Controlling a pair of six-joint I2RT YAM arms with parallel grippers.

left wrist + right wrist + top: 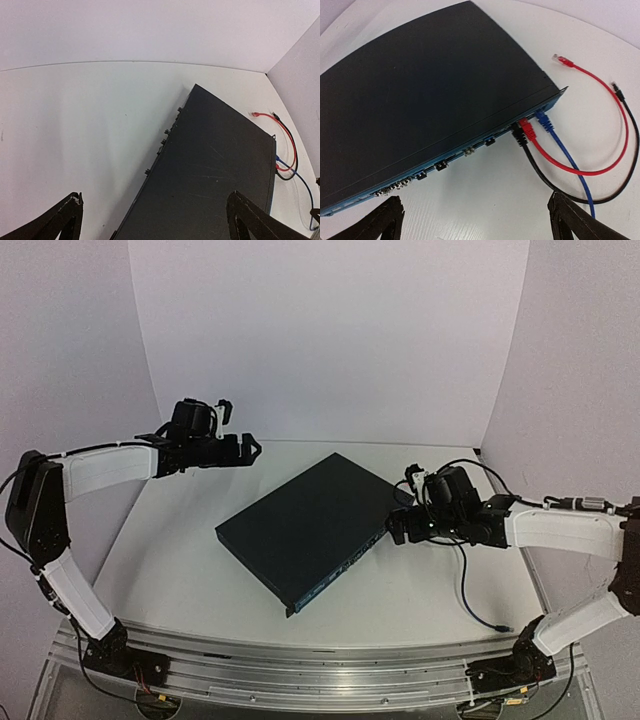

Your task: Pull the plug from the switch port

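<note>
switch (420, 95) port row: runs off left edge of right wrist view; sockets there blurred, markings unreadable
blue cable (568, 162): passes behind right-hand finger, free end out of right wrist view
plugs (526, 127), top view: hidden behind right claw (398, 525)
port face, left wrist view: hidden behind switch top; near end cut off
left claw (154, 210): only fingertips in frame
</note>
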